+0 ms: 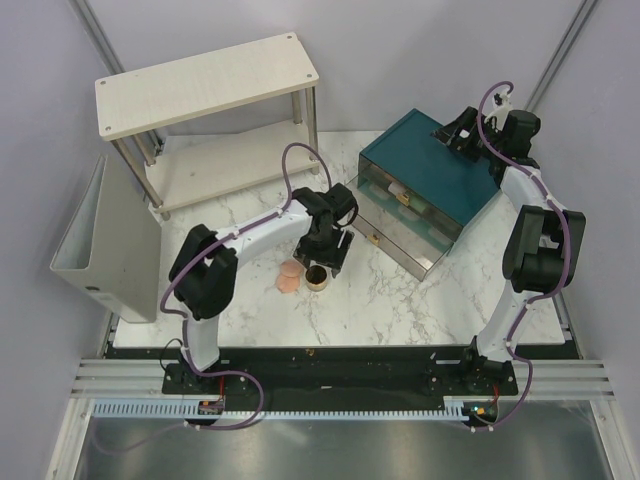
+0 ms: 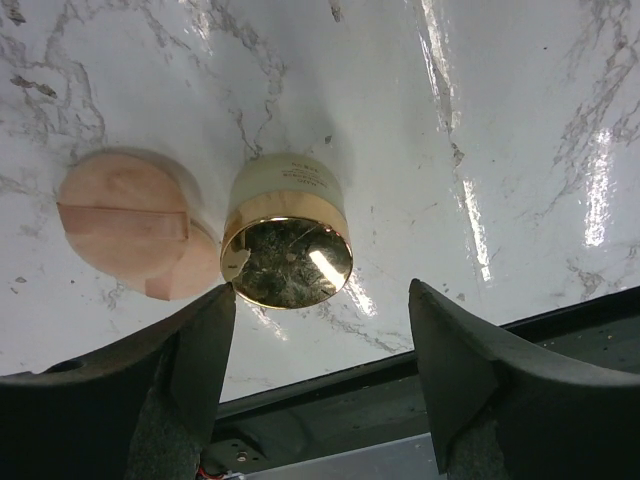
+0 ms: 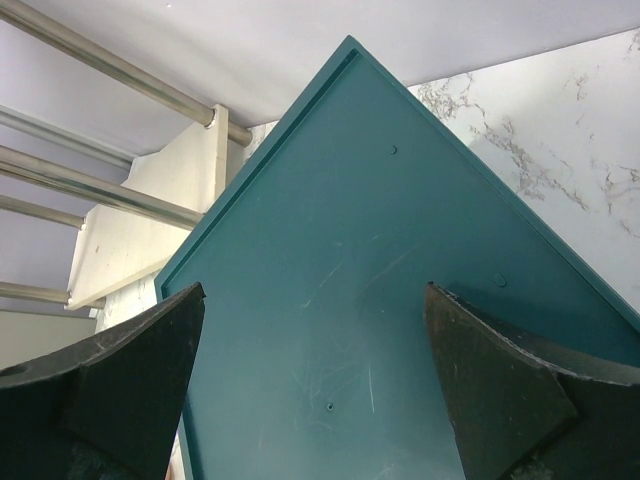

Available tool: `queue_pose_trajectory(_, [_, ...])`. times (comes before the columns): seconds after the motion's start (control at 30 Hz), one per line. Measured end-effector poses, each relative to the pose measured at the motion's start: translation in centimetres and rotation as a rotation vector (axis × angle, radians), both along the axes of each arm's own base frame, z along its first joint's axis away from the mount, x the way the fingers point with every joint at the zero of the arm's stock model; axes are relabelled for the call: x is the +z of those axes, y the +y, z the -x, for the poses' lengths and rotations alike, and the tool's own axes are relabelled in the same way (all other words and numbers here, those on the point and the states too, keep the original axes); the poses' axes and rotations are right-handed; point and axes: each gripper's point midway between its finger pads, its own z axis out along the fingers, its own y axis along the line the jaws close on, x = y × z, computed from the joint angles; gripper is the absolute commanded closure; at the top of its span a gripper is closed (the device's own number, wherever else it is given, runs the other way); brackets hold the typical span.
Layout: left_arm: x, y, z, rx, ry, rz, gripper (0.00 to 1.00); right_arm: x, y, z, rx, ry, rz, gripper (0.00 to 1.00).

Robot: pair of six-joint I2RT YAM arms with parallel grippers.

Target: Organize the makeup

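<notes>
**Three pieces loose, most of the sorting left**

We see the two peach sponges [image 2: 135, 235] and, just beside them, the gold-rimmed pot [image 2: 287, 245] lying out on the bench [image 1: 400, 300]. The left fingers [image 2: 195, 345] stand apart over the pot, gripping nothing. Further right, the teal box [image 1: 430, 170] has a drawer pulled out. The right fingers [image 3: 130, 370] hang spread wide above its lid, empty.

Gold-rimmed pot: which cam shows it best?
Left wrist: the gold-rimmed pot fills mid-frame, gold rim, dark top and cream side all plain, next to the peach sponges. Top external shows it only as a small dark circle close by the left gripper. Right wrist misses it, showing mostly the teal box.
</notes>
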Motion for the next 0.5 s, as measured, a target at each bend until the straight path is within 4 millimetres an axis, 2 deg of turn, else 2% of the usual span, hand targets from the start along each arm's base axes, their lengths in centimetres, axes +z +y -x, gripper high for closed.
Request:
queue_pose_trajectory(0.17, [-1.4,0.1,0.2,-0.004,0.025,-0.032,0.22,0.0,0.1,0.0,0.003,0.000,-0.001,0.02])
queue_pose_trajectory(0.5, [-2.2,0.9,0.0,0.003,0.014,-0.077,0.22,0.0,0.1,0.1,0.004,0.003,-0.008,0.02])
